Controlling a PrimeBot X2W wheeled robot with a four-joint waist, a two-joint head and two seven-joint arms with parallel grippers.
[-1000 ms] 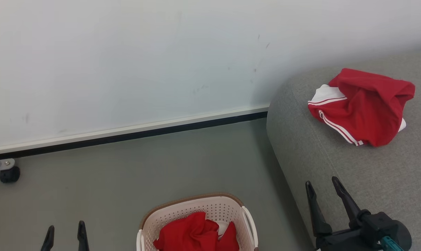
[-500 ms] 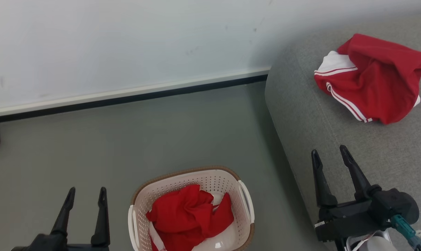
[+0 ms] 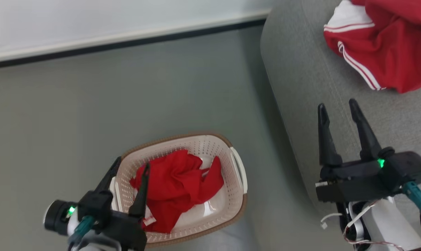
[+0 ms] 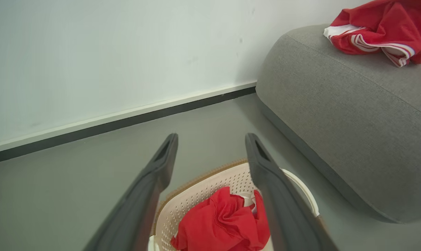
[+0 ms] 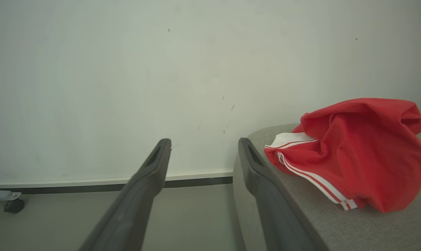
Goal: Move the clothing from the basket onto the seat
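The cream basket (image 3: 238, 174) with a brown rim stands on the floor and holds crumpled red clothing (image 3: 177, 184). From the lower left, my left gripper (image 3: 132, 165) hangs open over the basket's left edge, its fingers empty. The left wrist view has the basket (image 4: 302, 183) and red clothing (image 4: 224, 223) just below the spread fingers. A second red garment with white stripes (image 3: 381, 45) lies on the grey seat (image 3: 301, 80). Over the seat's near edge my right gripper (image 3: 337, 106) is open and empty. The right wrist view looks at that garment (image 5: 356, 153) on the seat (image 5: 370, 230).
A white wall with a dark skirting strip (image 3: 126, 42) runs along the back. Bare grey floor (image 3: 74, 115) spreads left of the basket. A caster wheel (image 5: 12, 205) stands by the wall in the right wrist view.
The head camera has tilted down, so everything slid up the picture. My left gripper has come forward to the basket's left edge. The right gripper stays open over the seat.
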